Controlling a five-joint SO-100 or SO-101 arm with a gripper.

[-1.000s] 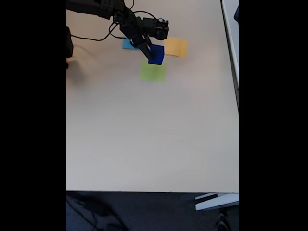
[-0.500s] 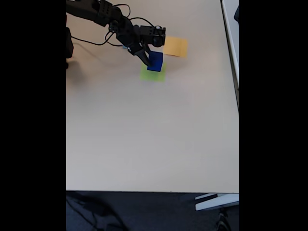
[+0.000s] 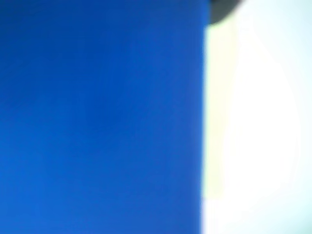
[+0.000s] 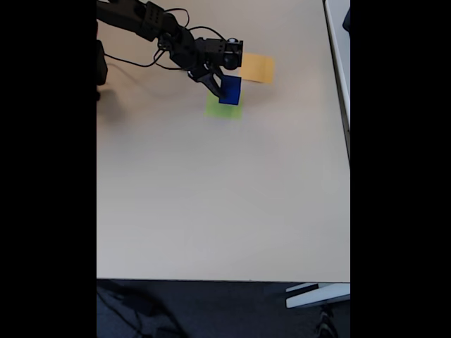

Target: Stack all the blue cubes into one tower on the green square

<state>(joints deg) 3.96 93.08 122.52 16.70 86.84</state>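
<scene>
In the fixed view the arm (image 4: 141, 17) reaches in from the upper left of the pale surface (image 4: 225, 197), a black cable looping off behind it. Its tool (image 4: 217, 86) points down and to the right, and 1 blue cube (image 4: 230, 90) sits right at its tips, against the far edge of the green square (image 4: 223, 109). The tool is clamped on the cube. It is not clear whether the cube rests on the square or hangs just above it. Just right of the tool lies an orange-yellow square (image 4: 256, 67), apart from the green one.

In the wrist view, the left two-thirds is one flat blue face of the cube (image 3: 97, 117), very close and blurred. To its right runs a pale yellow-green strip, probably the green square (image 3: 217, 107), and beyond that the washed-out bright surface (image 3: 273, 122).

Risks, judged from this: the cube appears to sit toward the square's far edge rather than its middle, so a release here could leave it overhanging the patch — a poor base for a tower. If the tool opens unevenly or drags on retreat, it could twist or nudge the cube off the green. With the wrist camera blocked by blue, fine alignment is hard to check.
</scene>
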